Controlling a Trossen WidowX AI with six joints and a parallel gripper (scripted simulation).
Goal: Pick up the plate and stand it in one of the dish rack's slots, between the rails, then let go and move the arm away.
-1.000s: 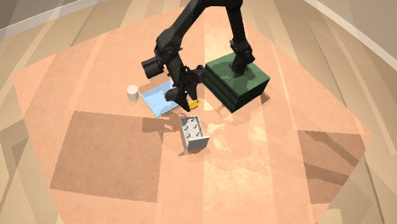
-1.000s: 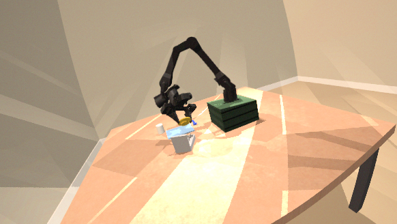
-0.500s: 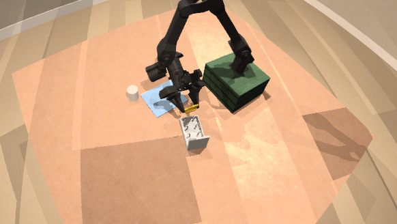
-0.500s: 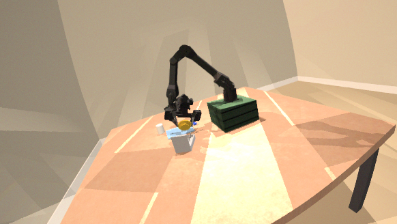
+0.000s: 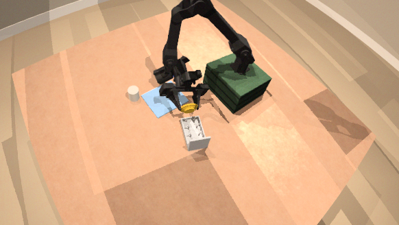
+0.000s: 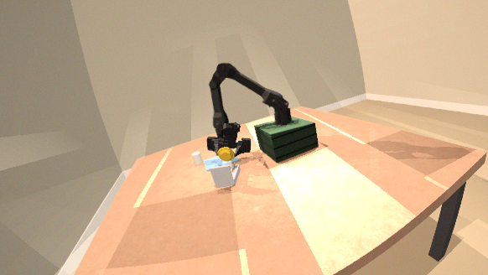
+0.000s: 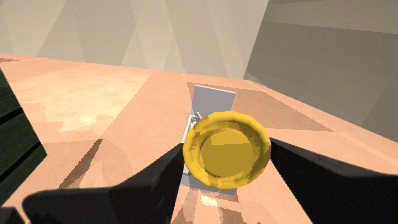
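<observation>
Rack seen from three sides
The rack (image 5: 199, 144) (image 6: 222, 176) (image 7: 214, 100) is viewed from high above, from lower across the table, and closely past the gripper (image 5: 189, 109) (image 6: 226, 153) (image 7: 227, 150).
</observation>
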